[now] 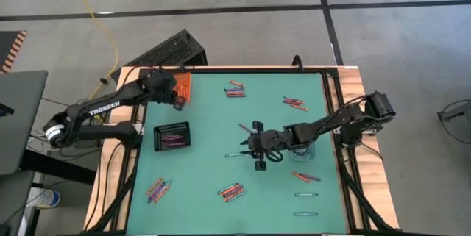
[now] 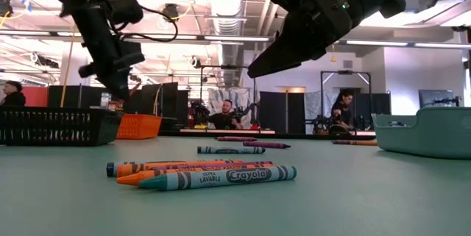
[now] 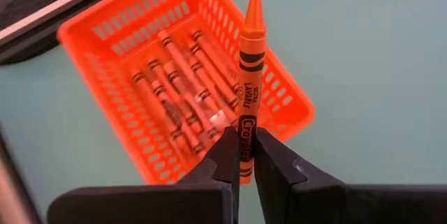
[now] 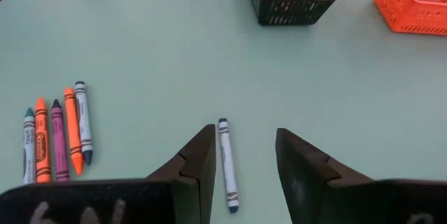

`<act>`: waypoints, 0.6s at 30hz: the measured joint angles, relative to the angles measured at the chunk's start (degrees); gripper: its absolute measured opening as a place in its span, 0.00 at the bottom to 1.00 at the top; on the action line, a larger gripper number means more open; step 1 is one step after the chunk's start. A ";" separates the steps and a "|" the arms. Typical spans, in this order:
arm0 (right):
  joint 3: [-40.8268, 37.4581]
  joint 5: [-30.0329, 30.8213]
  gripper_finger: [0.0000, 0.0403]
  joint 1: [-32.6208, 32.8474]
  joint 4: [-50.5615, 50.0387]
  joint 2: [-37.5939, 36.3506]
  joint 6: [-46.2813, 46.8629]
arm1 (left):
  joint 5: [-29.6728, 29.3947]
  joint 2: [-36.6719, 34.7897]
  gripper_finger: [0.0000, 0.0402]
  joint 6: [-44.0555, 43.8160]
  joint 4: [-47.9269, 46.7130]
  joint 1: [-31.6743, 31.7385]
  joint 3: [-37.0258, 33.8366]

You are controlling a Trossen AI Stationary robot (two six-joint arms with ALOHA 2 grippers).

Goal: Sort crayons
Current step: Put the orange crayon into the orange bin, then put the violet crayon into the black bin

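My left gripper [image 3: 244,140] is shut on an orange crayon [image 3: 250,77] over the orange tray [image 3: 105,35], which holds several orange crayons. In the high view it is at the table's far left [image 1: 179,96]. My right gripper [image 4: 244,137] is open above the table's middle [image 1: 257,148]. A blue-ended crayon [image 4: 225,158] lies flat on the table below the gap between its fingers, untouched. The black tray [image 1: 172,136] holds purple crayons. Loose crayons lie in small groups on the mat [image 1: 230,190]. My left gripper pinches the orange crayon's lower part, toward its flat end [image 3: 246,130], between its two fingers. The crayon lies along the fingers and sticks out past them, pointed tip away from the gripper. It is lifted clear, above the orange tray.
A teal tray [image 1: 304,150] stands under my right arm, right of middle. More crayons lie at the far side [image 1: 235,89], the far right [image 1: 294,104], the near left [image 1: 157,189] and the near right [image 1: 305,194]. A group of crayons [image 4: 56,140] lies beside my right gripper.
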 joint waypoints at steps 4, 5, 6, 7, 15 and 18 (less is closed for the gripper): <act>0.00 0.00 0.35 -0.03 -0.03 0.02 -0.04 | 1.36 2.71 0.07 1.99 3.19 1.56 0.00; 0.00 0.00 0.35 -0.03 -0.02 0.02 -0.09 | 0.57 3.39 0.08 2.38 3.75 1.74 0.00; 0.00 0.00 0.35 -0.03 0.00 0.02 -0.11 | -0.20 3.98 0.08 2.71 4.17 1.89 0.00; 0.00 0.00 0.35 -0.03 0.02 0.02 -0.11 | -1.17 4.45 0.09 3.00 4.35 2.01 0.00; 0.00 0.00 0.35 -0.03 0.41 0.04 -0.11 | -2.09 6.71 0.14 3.14 4.25 2.14 0.00; 0.00 0.00 0.35 0.00 0.43 0.04 -0.09 | -2.65 6.72 0.17 3.10 4.23 2.14 0.00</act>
